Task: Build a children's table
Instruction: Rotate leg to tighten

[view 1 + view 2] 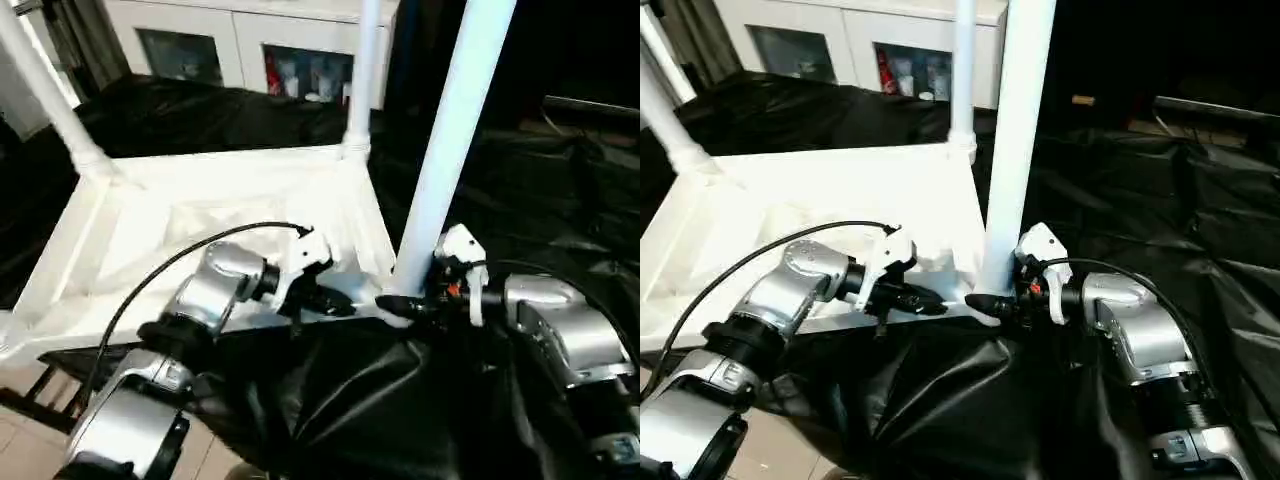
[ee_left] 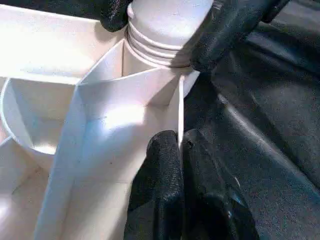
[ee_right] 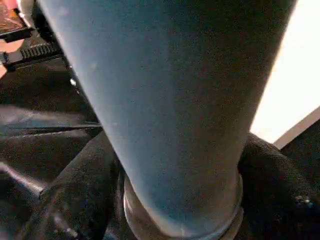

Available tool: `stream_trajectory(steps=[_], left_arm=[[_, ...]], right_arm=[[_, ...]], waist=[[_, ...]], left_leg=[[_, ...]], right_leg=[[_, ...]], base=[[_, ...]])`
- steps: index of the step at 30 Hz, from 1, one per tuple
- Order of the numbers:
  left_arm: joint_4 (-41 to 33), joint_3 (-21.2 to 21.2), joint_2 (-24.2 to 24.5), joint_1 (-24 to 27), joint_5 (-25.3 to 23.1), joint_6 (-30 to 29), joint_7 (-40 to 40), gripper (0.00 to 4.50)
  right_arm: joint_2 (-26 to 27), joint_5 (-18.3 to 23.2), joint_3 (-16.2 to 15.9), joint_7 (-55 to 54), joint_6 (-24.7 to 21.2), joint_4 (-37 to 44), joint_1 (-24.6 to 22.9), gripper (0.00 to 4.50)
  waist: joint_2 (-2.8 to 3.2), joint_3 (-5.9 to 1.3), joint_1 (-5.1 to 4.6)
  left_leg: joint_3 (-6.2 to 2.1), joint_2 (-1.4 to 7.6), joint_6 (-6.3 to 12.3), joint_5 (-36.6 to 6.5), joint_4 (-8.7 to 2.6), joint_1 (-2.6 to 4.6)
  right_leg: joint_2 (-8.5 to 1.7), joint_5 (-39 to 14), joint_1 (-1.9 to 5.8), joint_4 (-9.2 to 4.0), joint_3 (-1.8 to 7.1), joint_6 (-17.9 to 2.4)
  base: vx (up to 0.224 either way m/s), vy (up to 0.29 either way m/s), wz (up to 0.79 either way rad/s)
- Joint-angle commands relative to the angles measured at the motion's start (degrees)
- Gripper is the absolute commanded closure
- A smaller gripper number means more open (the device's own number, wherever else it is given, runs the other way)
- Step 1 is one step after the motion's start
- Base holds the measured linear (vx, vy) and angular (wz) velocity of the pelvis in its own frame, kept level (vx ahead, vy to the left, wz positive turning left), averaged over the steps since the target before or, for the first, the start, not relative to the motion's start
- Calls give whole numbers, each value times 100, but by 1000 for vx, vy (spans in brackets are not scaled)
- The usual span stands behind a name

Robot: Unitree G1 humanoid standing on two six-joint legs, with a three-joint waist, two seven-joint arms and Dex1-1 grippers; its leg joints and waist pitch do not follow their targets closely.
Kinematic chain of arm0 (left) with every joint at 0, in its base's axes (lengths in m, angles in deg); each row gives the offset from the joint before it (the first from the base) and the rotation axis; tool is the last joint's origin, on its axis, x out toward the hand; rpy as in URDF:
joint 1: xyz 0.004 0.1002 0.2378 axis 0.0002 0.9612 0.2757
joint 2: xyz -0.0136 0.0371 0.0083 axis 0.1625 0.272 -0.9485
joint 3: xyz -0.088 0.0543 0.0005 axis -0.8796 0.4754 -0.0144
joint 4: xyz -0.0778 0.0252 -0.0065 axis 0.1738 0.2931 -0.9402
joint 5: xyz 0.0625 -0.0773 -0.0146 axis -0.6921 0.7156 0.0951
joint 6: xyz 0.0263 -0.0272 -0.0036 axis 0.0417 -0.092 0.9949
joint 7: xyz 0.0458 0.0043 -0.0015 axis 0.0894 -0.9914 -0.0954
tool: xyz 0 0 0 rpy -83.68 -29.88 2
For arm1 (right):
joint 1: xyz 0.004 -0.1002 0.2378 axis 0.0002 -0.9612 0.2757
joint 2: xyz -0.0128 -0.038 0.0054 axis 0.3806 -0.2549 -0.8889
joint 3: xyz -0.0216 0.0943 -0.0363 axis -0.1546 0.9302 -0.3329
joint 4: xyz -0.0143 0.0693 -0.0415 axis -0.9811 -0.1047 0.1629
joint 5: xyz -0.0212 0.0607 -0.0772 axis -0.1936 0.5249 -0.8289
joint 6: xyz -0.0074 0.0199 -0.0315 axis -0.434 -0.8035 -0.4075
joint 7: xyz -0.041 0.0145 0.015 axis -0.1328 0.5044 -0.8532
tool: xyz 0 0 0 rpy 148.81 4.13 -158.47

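The children's table top lies upside down on black cloth, its ribbed underside facing up. Four white legs stand in its corner sockets: the near right leg, a far right leg, a far left leg and a near left leg. My left gripper is shut on the thin front rim of the top, just beside the near right socket. My right gripper sits at the base of the near right leg. Its black fingers press on either side of the ridged foot.
Black cloth covers the surface around and under the table top and bunches up over the near edge between my arms. A white cabinet with glass doors stands behind. Tiled floor shows at the lower left.
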Motion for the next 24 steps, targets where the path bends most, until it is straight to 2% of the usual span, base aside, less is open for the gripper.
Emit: stream_trajectory(steps=[1, 2, 3, 6, 9, 10, 12, 13, 15, 16, 19, 20, 22, 24], left_arm=[[-366, 96, -214, -78, 280, 35, 110, 450], [-367, 96, -214, -77, 279, 34, 111, 450], [-392, 84, -210, -63, 253, 18, 118, 450], [-366, 50, -256, -63, 193, -18, -57, 450], [-194, -26, -376, -161, 140, -57, -412, 450], [-15, -106, -494, -278, 85, -67, -794, 450], [111, -157, -573, -358, 49, -89, -1047, 450], [315, -233, -714, -491, -5, -96, -1453, 450], [584, -346, -931, -679, -69, -166, -2067, 450], [667, -387, -1019, -746, -84, -176, -2281, 450], [849, -494, -1244, -903, -77, -163, -2752, 450], [884, -520, -1316, -938, -73, -128, -2851, 450], [873, -513, -1360, -943, -72, -106, -2823, 450], [877, -493, -1378, -938, -73, -57, -2778, 450]], right_arm=[[191, 198, -552, 407, -107, 338, -33, 146], [192, 198, -553, 407, -108, 339, -35, 146], [221, 198, -565, 416, -123, 363, -60, 170], [384, 233, -558, 252, -184, 441, -179, 180], [708, 202, -391, -303, -221, 313, -202, 183], [987, 103, -263, -829, -193, 138, -180, 183], [1175, 16, -163, -1228, -200, -18, -140, 184], [1465, -91, -14, -1803, -170, -278, -72, 184], [1835, -233, 157, -2558, -92, -619, 30, 184], [1986, -264, 242, -2859, -93, -740, 84, 184], [2356, -333, 438, -3591, -57, -1073, 268, 184], [2462, -373, 451, -3718, 13, -1154, 327, 184], [2520, -414, 407, -3684, 158, -1178, 372, 184], [2579, -343, 471, -3587, 196, -1162, 395, 129]], waist=[[-97, -415, -23], [-93, -420, -21], [-94, -418, -19], [-90, -408, -19], [-88, -394, -37], [-88, -377, -65], [-90, -367, -86], [-70, -361, -91], [-77, -338, -152], [-62, -345, -199], [-60, -358, -227], [-55, -369, -246], [-56, -378, -244], [-62, -390, -238]], left_leg=[[-52, 239, 502, -1024, -372, 48], [-49, 238, 516, -979, -366, 50], [-46, 238, 519, -968, -365, 48], [-52, 240, 510, -1004, -373, 52], [-55, 233, 435, -1140, -384, 56], [-67, 218, 349, -1246, -401, 52], [-69, 202, 264, -1366, -410, 77], [-73, 203, 233, -1435, -413, 95], [-83, 180, 116, -1622, -422, 98], [-103, 163, 87, -1641, -423, 105], [-105, 182, 158, -1574, -439, 87], [-97, 180, 180, -1502, -438, 71], [-83, 178, 235, -1444, -427, 75], [-76, 180, 327, -1268, -418, 49]], right_leg=[[-421, -1582, 311, -447, 316, -1219], [-420, -1525, 308, -443, 316, -1234], [-421, -1505, 308, -442, 316, -1245], [-421, -1565, 303, -450, 314, -1226], [-425, -1807, 292, -482, 312, -1164], [-425, -2066, 286, -507, 305, -1075], [-423, -2333, 264, -546, 301, -983], [-428, -2425, 249, -555, 300, -970], [-425, -2763, 227, -598, 282, -862], [-426, -2865, 245, -620, 269, -769], [-423, -2560, 250, -610, 285, -816], [-412, -2246, 255, -578, 291, -916], [-415, -2039, 265, -563, 301, -984], [-415, -1708, 296, -521, 311, -1075]], base=[[0, 0, 0], [0, 0, 0], [0, 0, 0], [0, 0, 0], [0, 0, 0], [0, 0, 0], [0, 0, 0], [0, 0, 0], [0, 0, 0], [0, 0, 0], [0, 0, 0], [0, 0, 0], [0, 0, 0], [0, 0, 0]])
